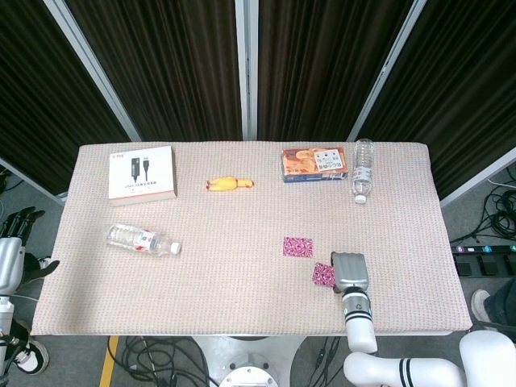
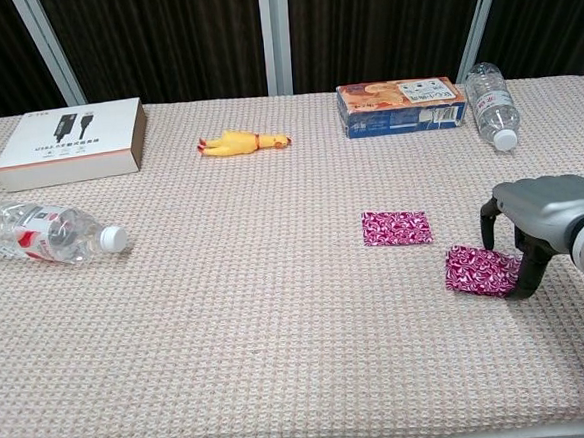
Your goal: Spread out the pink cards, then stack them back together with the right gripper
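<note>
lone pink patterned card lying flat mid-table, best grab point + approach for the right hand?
Take the lone pink patterned card by its right short edge, coming from the right hand side, low and nearly level with the woven tablecloth. It lies flat with nothing lifted, so a fingertip probably has to press and slide that edge up before pinching. Its surroundings are bare; the other pink cards sit apart.

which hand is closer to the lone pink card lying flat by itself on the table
Right. The right hand sits just to the right of the lone pink card, over the other pink cards. The left hand hangs off the table's far left edge.
</note>
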Tool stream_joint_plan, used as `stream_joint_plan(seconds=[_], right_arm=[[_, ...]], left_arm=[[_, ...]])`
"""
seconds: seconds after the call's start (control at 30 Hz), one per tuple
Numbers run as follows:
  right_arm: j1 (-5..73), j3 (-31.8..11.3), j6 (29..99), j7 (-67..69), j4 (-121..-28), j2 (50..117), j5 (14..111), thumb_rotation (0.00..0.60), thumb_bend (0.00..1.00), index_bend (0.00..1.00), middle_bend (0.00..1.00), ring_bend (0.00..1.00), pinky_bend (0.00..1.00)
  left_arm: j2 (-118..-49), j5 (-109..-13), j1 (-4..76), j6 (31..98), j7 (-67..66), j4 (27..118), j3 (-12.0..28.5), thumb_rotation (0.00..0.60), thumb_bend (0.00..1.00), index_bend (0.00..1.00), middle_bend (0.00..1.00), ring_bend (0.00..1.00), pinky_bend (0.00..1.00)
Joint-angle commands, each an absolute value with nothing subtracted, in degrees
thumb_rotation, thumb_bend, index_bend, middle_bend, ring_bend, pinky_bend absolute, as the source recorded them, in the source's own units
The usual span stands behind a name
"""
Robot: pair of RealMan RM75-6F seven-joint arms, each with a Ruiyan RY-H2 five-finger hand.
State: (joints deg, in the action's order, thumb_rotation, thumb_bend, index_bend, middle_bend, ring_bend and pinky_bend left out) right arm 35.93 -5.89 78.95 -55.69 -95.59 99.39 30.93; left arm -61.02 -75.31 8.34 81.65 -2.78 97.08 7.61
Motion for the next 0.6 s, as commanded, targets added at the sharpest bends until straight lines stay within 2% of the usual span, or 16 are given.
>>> stream_joint_plan(seconds=[0.03, 0.6], right_arm=[[35.89, -6.04, 78.72, -55.85, -95.61, 99.37, 30.84, 0.600, 0.00, 0.45, 1.00, 1.00, 0.97], [35.81, -6.99, 77.89, -56.38, -94.35, 100.47, 30.71, 0.600, 0.00, 0.45, 1.00, 1.00, 0.97]], left_arm=[[-61.02, -75.29, 8.34, 81.63, -2.77, 97.09, 7.61, 0.600, 0.06, 0.23, 0.23, 0.16, 0.38], [-60.95, -75.13, 8.31, 81.49, -2.44, 96.99, 7.66, 0.600, 0.06, 0.23, 0.23, 0.16, 0.38]])
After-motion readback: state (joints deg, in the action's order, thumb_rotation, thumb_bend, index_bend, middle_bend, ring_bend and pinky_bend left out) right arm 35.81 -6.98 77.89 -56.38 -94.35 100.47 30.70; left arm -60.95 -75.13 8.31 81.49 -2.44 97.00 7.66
